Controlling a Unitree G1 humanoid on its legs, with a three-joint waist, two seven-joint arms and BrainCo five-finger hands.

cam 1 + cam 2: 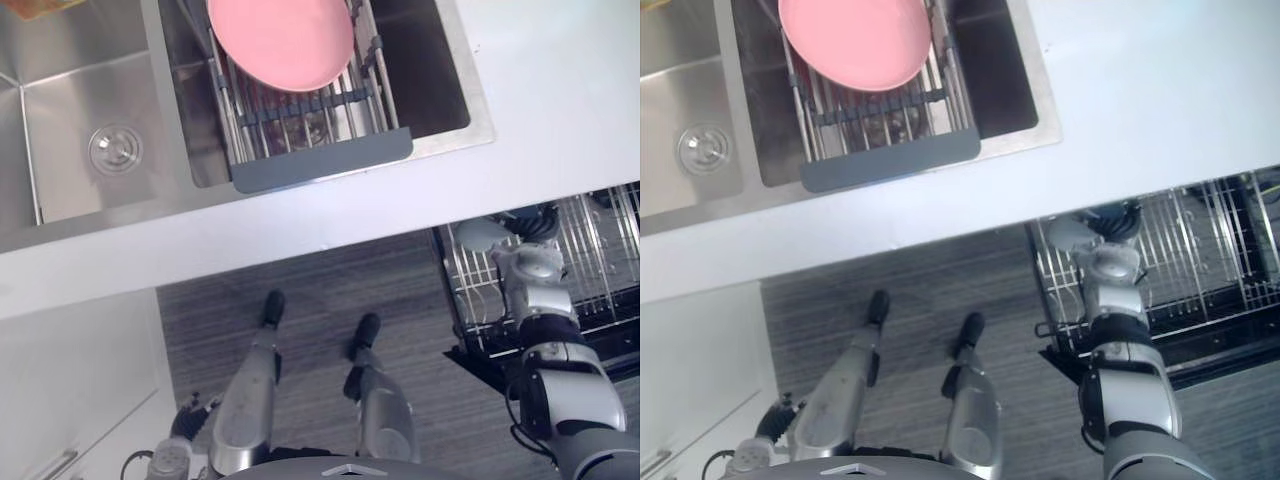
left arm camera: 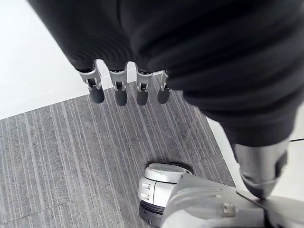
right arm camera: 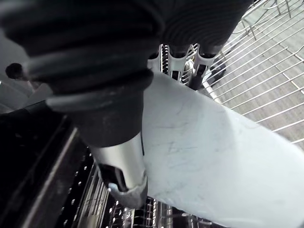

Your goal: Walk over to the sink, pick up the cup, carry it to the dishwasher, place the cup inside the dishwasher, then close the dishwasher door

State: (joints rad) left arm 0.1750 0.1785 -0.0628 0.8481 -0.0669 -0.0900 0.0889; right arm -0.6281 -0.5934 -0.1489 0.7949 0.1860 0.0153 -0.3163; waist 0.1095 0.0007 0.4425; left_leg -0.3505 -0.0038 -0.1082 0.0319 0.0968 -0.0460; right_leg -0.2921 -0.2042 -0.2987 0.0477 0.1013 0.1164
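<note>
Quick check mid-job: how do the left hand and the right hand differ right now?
The left hand has relaxed fingers and holds nothing; the right hand is curled round the cup. The left hand hangs over the grey floor; the right hand is over the dishwasher's wire rack. Both have a dark ribbed cover and silver, dark-tipped fingers.

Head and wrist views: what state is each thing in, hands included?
Cup: gripped by the right hand, over the dishwasher rack.
Right hand: shut on the cup.
Left hand: open, hanging over the floor, holding nothing.
Dishwasher rack: pulled out.
Plate: lying on the drying rack in the sink.
</note>
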